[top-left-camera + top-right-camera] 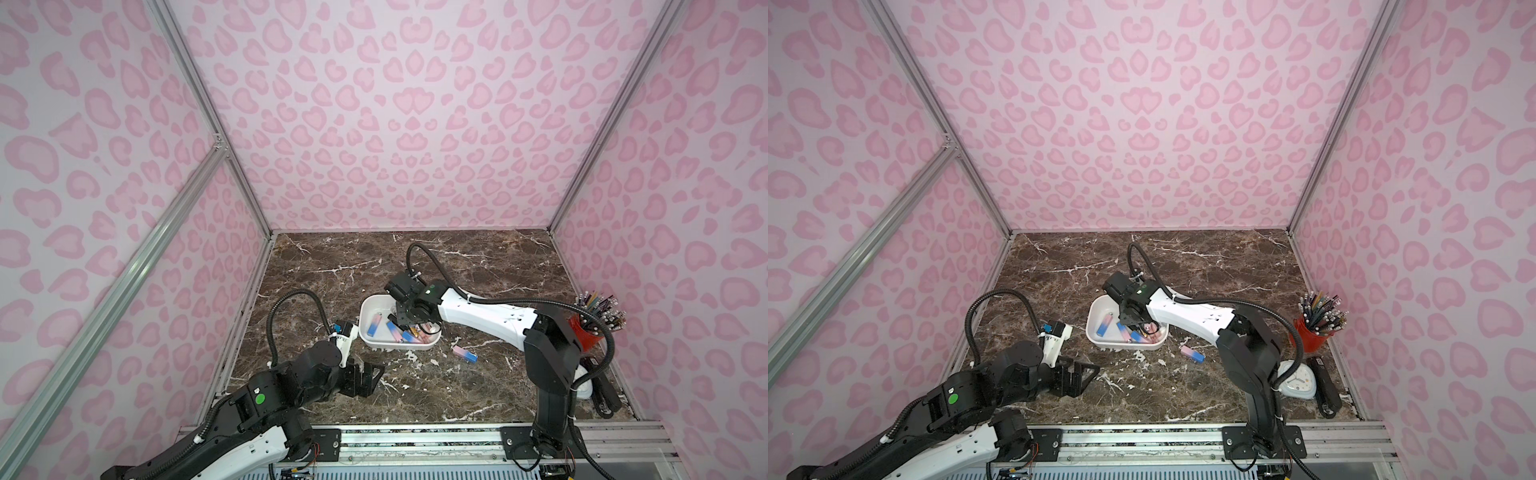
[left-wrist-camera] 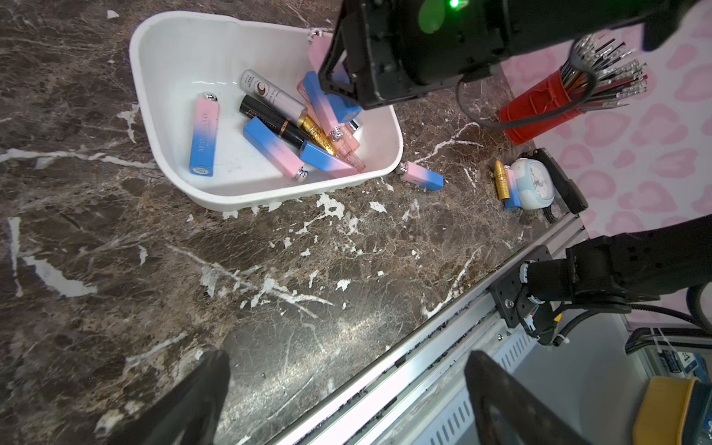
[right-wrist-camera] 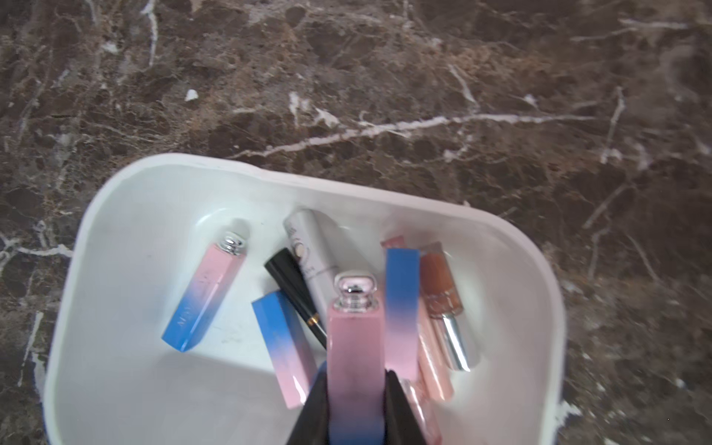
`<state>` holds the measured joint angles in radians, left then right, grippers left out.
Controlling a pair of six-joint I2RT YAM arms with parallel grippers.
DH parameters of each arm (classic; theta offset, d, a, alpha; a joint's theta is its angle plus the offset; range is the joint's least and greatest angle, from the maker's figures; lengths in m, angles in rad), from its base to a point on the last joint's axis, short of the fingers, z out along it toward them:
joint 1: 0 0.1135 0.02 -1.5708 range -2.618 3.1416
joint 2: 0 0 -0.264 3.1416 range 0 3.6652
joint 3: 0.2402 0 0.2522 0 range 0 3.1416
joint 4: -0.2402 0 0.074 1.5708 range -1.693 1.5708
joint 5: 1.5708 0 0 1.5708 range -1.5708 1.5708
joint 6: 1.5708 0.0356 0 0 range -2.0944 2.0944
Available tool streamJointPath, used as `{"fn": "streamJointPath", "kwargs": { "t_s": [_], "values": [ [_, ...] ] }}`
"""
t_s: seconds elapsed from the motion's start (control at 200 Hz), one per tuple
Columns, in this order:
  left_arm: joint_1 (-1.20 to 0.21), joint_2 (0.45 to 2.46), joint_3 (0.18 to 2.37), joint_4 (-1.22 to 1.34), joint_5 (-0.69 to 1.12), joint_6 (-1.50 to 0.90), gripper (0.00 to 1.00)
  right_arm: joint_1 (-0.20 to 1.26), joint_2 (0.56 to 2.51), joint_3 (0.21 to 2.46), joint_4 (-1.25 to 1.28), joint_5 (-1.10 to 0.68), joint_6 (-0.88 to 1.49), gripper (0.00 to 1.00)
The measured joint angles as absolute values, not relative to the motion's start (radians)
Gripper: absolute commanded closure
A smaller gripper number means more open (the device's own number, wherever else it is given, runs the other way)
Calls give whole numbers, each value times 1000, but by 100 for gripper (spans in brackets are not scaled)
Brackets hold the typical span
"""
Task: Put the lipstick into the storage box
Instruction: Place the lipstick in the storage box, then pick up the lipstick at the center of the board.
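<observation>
Left arm (image 1: pixel 245 415) and right arm (image 1: pixel 490 318): white shells, black joints. A ribbed black cable (image 1: pixel 297 292) loops from each wrist. Round green sticker (image 1: pixel 259 399) at lower left in a top view. Left gripper (image 1: pixel 371 377) is black, with triangular fingers.

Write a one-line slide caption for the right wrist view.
The right hand grips a pink-and-blue lipstick over the white storage box, which already holds several other lipsticks.

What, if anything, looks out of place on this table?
One pink-and-blue lipstick lies on the table just outside the white box. A gold lipstick and another pink-and-blue one sit against the small clock near the red pencil cup.
</observation>
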<state>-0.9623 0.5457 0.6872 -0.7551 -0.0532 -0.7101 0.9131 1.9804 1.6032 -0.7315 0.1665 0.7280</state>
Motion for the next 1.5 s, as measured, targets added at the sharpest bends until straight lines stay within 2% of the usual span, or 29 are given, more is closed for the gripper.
{"fn": "streamJointPath", "kwargs": {
  "t_s": [0.105,0.16,0.28,0.41,0.67,0.9,1.5],
  "values": [
    [-962,534,686,-770,-61,-725,2,919,2047,1656,-729,130,701,60],
    [-962,538,686,-771,-64,-730,2,920,2057,1665,-730,119,689,57],
    [-962,569,687,-771,-70,-732,2,920,2040,1665,-737,108,659,57],
    [-962,625,695,-759,-67,-728,2,916,1937,1601,-746,133,625,56],
    [-962,802,722,-652,-7,-693,2,858,1663,1263,-815,248,573,55],
    [-964,972,788,-546,57,-661,2,789,1496,980,-820,238,569,54],
    [-970,1028,809,-492,81,-662,3,775,1545,850,-656,134,562,56]
  ]
}}
